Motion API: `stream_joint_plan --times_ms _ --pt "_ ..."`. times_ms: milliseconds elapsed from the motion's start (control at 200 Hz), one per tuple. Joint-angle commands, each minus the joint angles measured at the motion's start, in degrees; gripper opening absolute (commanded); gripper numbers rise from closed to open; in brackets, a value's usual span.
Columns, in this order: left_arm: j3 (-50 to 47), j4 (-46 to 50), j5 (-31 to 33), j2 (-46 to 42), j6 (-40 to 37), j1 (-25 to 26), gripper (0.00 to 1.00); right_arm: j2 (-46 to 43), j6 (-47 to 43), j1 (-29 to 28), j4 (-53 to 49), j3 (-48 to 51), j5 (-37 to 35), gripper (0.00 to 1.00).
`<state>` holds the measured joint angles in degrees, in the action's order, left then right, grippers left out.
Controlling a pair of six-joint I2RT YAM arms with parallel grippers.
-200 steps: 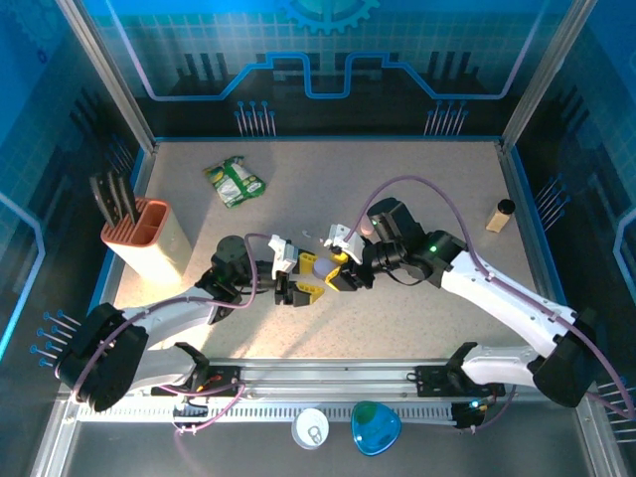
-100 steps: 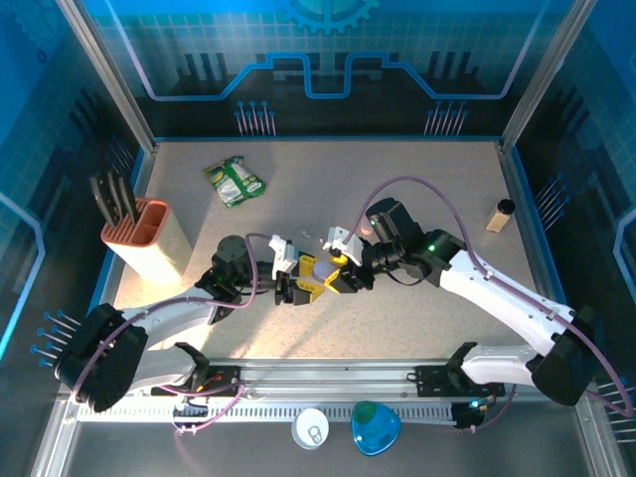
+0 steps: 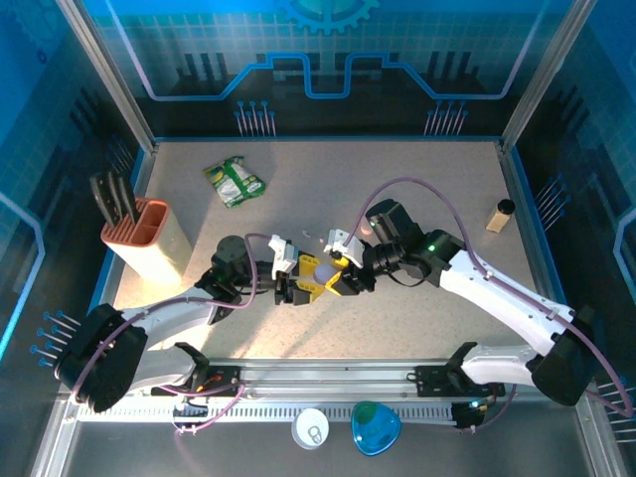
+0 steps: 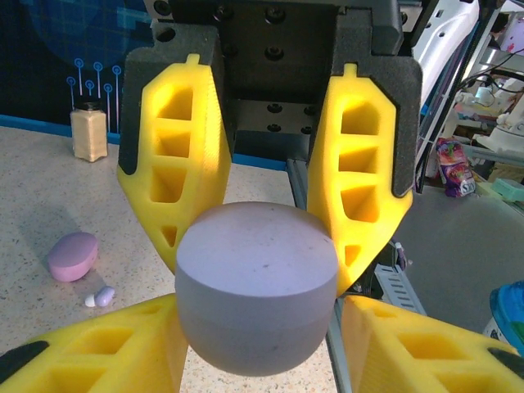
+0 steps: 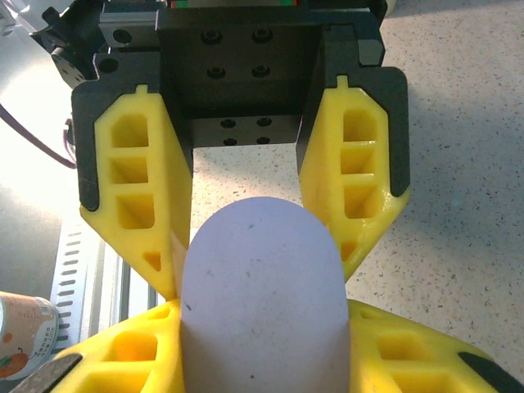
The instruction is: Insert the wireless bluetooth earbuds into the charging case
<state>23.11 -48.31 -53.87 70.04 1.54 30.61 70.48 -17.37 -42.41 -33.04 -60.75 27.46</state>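
Note:
A lavender, pebble-shaped charging case [image 4: 258, 286] hangs above the table's middle, its lid closed. Both grippers reach around it from opposite sides. My left gripper [image 4: 258, 309] is part open, its yellow fingers [image 4: 90, 352] around the case. My right gripper [image 5: 262, 311] is shut on the case [image 5: 262, 282], facing the left one. From above, the case [image 3: 310, 266] sits between the left gripper [image 3: 296, 285] and the right gripper [image 3: 345, 278]. Two tiny pale earbuds [image 4: 100, 297] lie on the table beside a pink case [image 4: 72, 255].
An orange knife block [image 3: 149, 237] stands at the left, a green packet [image 3: 236, 181] at the back and a small bottle [image 3: 500, 214] at the right edge. A white-topped can and a blue item [image 3: 376, 427] lie beyond the front rail.
My left gripper's fingers have closed in around the lavender case that the right gripper was holding. Both arms have hardly moved.

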Motion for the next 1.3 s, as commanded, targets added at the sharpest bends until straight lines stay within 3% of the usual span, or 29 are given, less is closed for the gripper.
stream_joint_plan --times_ms 0,130,465,740,1000,1136,1296 --pt "1.7 -1.3 -1.4 -0.3 0.1 0.5 0.51 -0.2 -1.1 0.1 -1.3 0.4 0.9 0.25" --pt "1.7 -1.3 -1.2 -0.3 0.3 0.5 0.57 0.1 -1.2 0.1 -1.4 0.4 1.1 0.25" --pt "1.9 -1.4 -1.9 -0.1 0.7 0.5 0.34 0.1 -1.2 0.3 -1.0 0.4 1.5 0.26" --pt "1.1 -1.3 -1.2 -0.3 -0.9 0.4 0.33 -1.0 1.6 2.3 1.2 1.2 1.9 0.48" --pt "1.2 -0.5 -0.8 -0.4 -1.1 0.1 0.35 -2.5 1.6 3.9 1.7 2.3 2.4 0.61" --pt "1.4 -0.2 -0.9 -0.3 -1.3 0.0 0.35 -3.4 1.7 4.4 1.9 2.8 3.2 0.58" --pt "1.7 -0.2 -1.0 -0.1 -1.0 0.0 0.35 -3.1 1.7 4.5 1.7 2.8 5.2 0.42"
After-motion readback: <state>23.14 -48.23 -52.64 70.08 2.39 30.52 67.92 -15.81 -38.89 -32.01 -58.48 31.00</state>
